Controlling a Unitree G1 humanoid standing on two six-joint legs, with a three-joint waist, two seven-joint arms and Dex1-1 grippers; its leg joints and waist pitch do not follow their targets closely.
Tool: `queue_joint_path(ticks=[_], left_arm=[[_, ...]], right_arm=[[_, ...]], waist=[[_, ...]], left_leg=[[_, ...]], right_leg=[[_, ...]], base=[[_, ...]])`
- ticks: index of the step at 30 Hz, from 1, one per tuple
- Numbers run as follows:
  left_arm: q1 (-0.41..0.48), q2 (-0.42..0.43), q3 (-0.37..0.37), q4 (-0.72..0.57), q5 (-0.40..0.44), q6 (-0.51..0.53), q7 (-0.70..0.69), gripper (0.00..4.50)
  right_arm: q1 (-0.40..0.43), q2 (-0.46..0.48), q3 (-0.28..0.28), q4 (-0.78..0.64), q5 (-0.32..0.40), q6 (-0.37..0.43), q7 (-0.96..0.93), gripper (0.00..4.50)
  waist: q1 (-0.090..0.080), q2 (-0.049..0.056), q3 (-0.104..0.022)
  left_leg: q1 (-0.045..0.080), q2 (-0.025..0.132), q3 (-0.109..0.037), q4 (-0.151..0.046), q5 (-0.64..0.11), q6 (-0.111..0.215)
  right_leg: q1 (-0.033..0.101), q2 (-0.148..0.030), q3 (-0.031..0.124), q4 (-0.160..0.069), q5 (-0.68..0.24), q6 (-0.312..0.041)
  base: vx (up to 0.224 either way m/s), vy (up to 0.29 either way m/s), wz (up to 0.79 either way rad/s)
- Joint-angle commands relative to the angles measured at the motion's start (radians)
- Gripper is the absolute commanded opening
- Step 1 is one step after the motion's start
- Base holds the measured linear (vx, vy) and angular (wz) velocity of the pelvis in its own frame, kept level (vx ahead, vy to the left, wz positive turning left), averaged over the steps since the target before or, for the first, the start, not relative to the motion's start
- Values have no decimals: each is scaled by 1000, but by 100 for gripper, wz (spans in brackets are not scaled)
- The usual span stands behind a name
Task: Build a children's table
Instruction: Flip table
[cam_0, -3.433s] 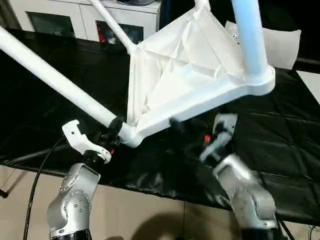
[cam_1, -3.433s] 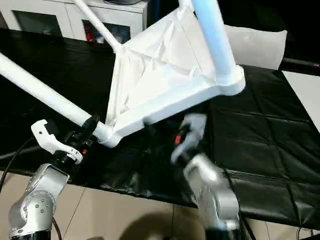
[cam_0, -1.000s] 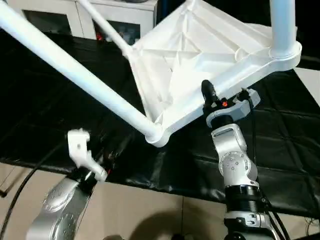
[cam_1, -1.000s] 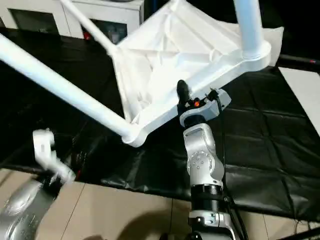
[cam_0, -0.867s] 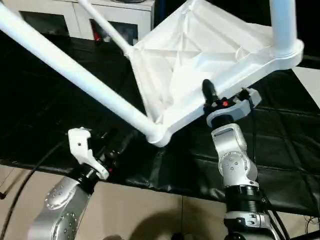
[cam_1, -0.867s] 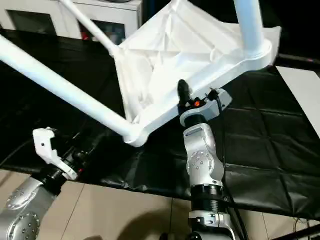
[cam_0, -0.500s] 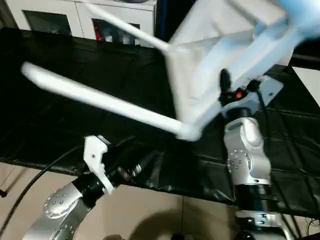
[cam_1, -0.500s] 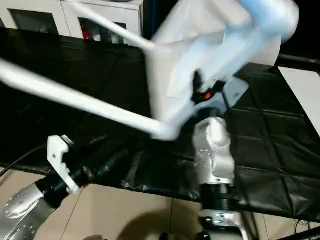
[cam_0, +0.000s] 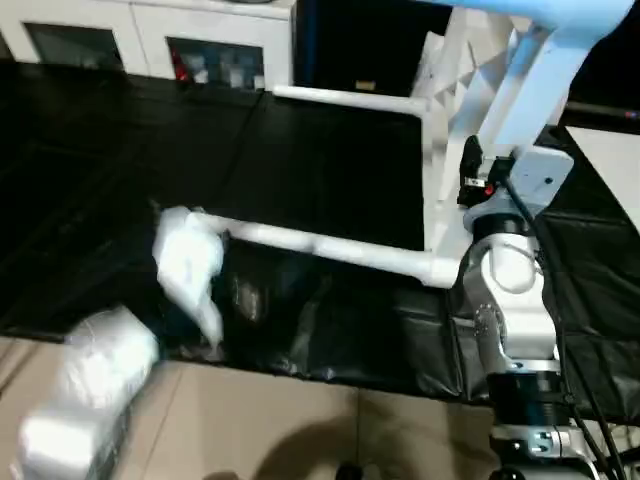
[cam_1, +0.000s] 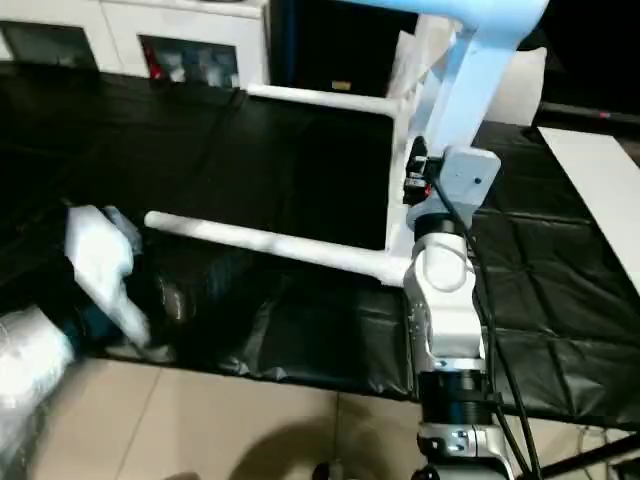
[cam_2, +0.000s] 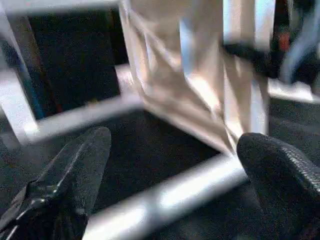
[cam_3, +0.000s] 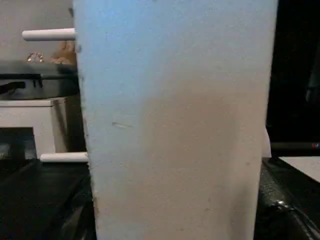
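White plastic children's table (cam_0: 445, 130), with its square top and long round legs, stands tipped on edge over our bench (cam_0: 330, 160), which is draped in black sheeting. We see the top nearly edge-on, directly above and against our right tool (cam_0: 470, 170). Our right tool sits at the rim of the top, its black fingers (cam_0: 471, 158) set on either side of that rim at a middle width, so we read it as gripping the children's table. In the right wrist view a broad pale face of the table (cam_3: 175, 125) lies straight ahead of those fingers.

Two white legs run out from the top to the left of our right tool: one lower leg (cam_0: 320, 243) lies level just above the black sheeting, and one higher leg (cam_0: 345, 97) lies farther back. A pale blue-tinted leg (cam_0: 530, 10) crosses above the right tool.

Our left tool (cam_2: 175, 165) has its two black fingers (cam_2: 80, 160) spread wide, holding nothing; the lower leg passes just ahead of them. In the eye views the left arm (cam_0: 180, 270) is blurred, at the near edge of the bench.

Beyond the bench stands a white cabinet with glass doors (cam_0: 150, 45).
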Motion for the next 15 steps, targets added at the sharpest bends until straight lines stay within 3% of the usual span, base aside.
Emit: queue_joint_path(ticks=[1,6,7,8,9,11,12,15], left_arm=[[-81,50,8,-30,64,18,3,450],[-213,122,17,-14,147,-3,-4,450],[-251,154,20,-4,180,-22,-10,450],[-309,215,21,16,233,-50,-25,450],[-330,235,23,26,243,-60,-31,450],[-391,275,31,61,275,-73,-28,450],[-395,278,31,64,277,-74,-29,450],[-482,336,14,138,328,-98,-49,450]], right_arm=[[-32,-16,25,-85,-18,-9,19,191],[-32,-26,54,-63,-37,37,46,191],[-29,-24,62,-57,-37,51,54,247],[-23,-16,66,-53,-27,72,58,261],[-19,-14,69,-53,-22,78,64,261],[-7,-9,74,-59,-16,92,71,272],[-6,-9,74,-60,-15,93,71,288],[20,-12,83,-83,-9,127,80,309]], waist=[[0,-9,-69],[-4,-16,-67],[-4,-13,-67],[-6,-11,-68],[-4,-7,-66],[-6,-11,-65],[-5,-7,-66],[-3,-9,-66]], left_leg=[[-21,0,7,-59,-50,31],[-26,-2,5,-56,-39,11],[-22,-2,5,-55,-45,7],[-22,-2,5,-54,-48,3],[-18,-3,3,-55,-65,0],[-19,-2,2,-55,-77,-9],[-19,-3,1,-55,-76,-15],[-19,-3,1,-55,-81,-23]], right_leg=[[82,-47,60,-57,-203,-34],[82,-49,62,-55,-234,-12],[78,-47,62,-55,-240,-10],[79,-48,63,-54,-238,-11],[76,-46,62,-57,-255,-6],[77,-47,61,-60,-271,-2],[78,-49,62,-57,-268,-7],[77,-48,62,-57,-272,-9]], base=[[0,0,0],[0,0,0],[0,0,0],[0,0,0],[0,0,0],[0,0,0],[0,0,0],[0,0,0]])
